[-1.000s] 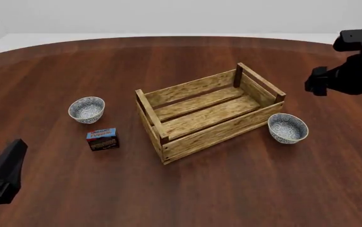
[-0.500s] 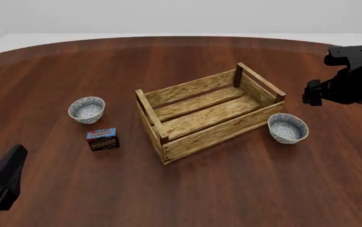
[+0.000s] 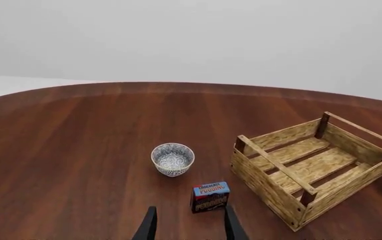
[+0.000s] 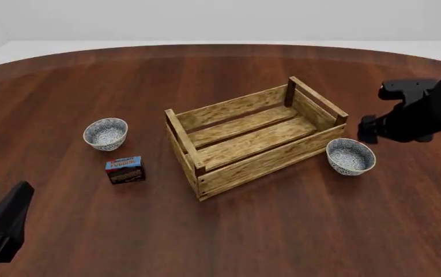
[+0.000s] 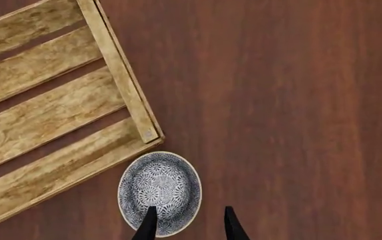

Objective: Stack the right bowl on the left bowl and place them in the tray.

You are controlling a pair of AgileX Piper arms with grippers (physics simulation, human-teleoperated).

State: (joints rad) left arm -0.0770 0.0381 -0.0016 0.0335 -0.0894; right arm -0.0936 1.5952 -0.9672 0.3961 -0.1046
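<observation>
Front view: the right bowl (image 4: pixel 350 156), a small round white bowl with a fine blue-grey speckled pattern, sits on the dark brown wooden table (image 4: pixel 297 231) just beside the near right corner of the tray (image 4: pixel 252 136), a large rectangular light-wood slatted crate with darker corner posts. The right gripper (image 4: pixel 368 129) hangs above and slightly beyond this bowl, pointing down. In the right wrist view, the right gripper (image 5: pixel 187 222) has its two black fingers parted and empty; one fingertip overlaps the bowl's rim (image 5: pixel 159 193), the other lies over bare table (so the rim falls roughly between them). The left bowl (image 4: pixel 105 133), the matching speckled twin, stands well apart on the tray's far left, near a small blue-and-brown pudding box (image 4: pixel 125 169). The left gripper (image 3: pixel 187 227), fingers likewise apart and holding nothing, waits low at the near left. Judgement: the right arm is clearly nearer; the next move calls for a short descent onto the rim.
</observation>
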